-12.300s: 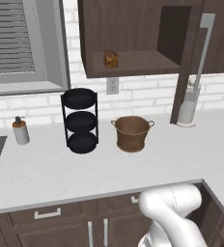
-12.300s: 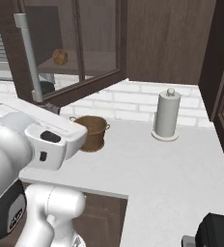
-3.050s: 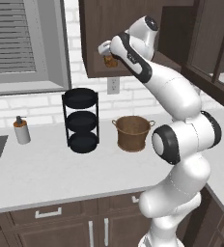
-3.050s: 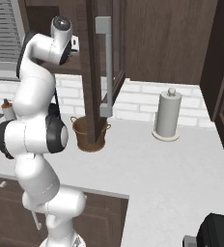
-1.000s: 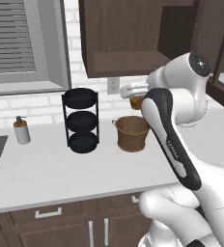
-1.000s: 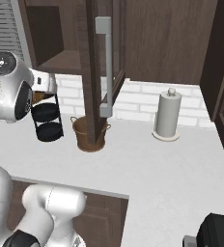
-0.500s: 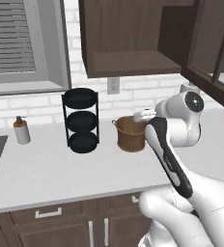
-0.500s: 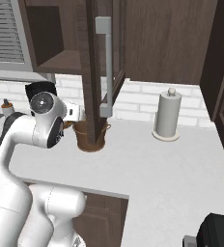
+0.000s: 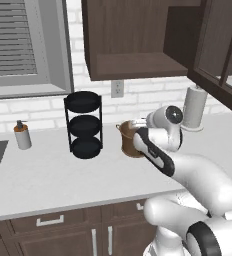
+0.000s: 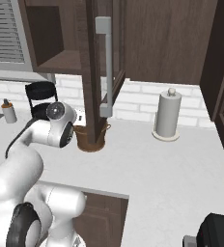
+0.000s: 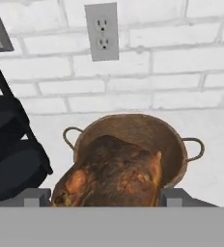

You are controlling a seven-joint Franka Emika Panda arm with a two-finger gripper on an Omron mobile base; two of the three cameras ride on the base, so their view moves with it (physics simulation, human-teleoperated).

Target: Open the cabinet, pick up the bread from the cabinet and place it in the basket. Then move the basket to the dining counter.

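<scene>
The golden-brown bread (image 11: 111,176) sits between my gripper's (image 11: 105,198) two fingertips (image 11: 36,196), which are shut on it. It hangs just in front of and above the round woven basket (image 11: 158,139), whose open mouth lies behind the loaf. In the left base view my gripper (image 9: 134,126) is at the rim of the basket (image 9: 128,145) on the white counter. The basket (image 10: 91,138) stands below the cabinet door (image 10: 103,62), which is swung open. The cabinet (image 9: 138,65) shelf is bare. The dining counter is out of view.
A black three-tier rack (image 9: 84,125) stands left of the basket, and a soap bottle (image 9: 22,135) further left. A paper towel roll (image 9: 194,107) stands to the right by the brick wall. The open door (image 9: 219,50) overhangs the right side. A wall outlet (image 11: 102,32) is above the basket.
My arm has come down from in front of the cabinet to the basket's rim, carrying the bread. The gripper's hold has not changed.
</scene>
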